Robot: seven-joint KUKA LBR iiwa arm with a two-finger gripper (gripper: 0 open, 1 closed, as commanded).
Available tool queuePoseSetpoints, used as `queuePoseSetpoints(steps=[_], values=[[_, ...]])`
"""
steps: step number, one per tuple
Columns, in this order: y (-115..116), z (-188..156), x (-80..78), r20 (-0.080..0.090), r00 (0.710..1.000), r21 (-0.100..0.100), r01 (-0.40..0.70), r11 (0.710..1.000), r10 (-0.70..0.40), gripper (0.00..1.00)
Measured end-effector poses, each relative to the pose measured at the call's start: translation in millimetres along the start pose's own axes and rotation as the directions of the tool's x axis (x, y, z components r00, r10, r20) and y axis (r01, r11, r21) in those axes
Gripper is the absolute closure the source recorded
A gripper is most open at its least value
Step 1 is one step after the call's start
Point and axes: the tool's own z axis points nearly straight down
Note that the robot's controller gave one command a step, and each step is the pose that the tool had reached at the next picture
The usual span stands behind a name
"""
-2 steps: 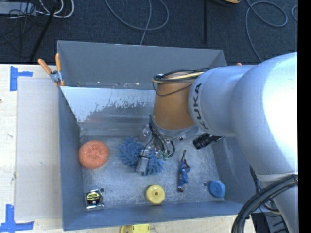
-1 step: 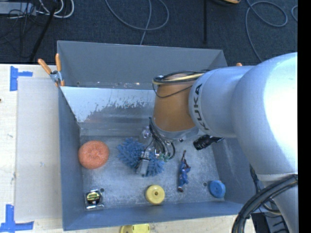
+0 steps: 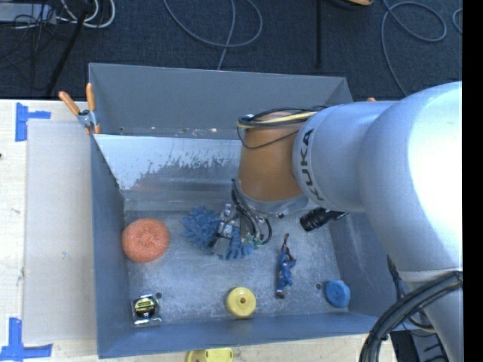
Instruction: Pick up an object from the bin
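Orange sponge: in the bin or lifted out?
In. The orange sponge lies on the bin floor, left side, apart from the gripper.

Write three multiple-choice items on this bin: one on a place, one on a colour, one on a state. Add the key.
1. Where in the bin does the orange round pad lie? A) right front corner B) left side C) under the arm
2. The small disc at the front middle is: A) yellow B) green C) red
3. The gripper is: A) outside the bin B) on the orange pad C) low in the bin at the frilly blue tuft
Key: 1 B, it sits near the left wall; 2 A, its top is plainly yellow; 3 C, its tip is at the tuft, mid-bin.
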Motion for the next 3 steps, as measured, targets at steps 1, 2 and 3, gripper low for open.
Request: queuePoseSetpoints(steps=[1,2,3], values=[[0,0,0.0,0.000,1.000,0.000,0.000,1.000,0.000,1.00],[0,-4,1.1,-0.003,1.000,0.001,0.000,1.000,0.000,1.00],[-1,-18,1.4,-0.003,1.000,0.001,-0.001,1.000,0.001,1.00]])
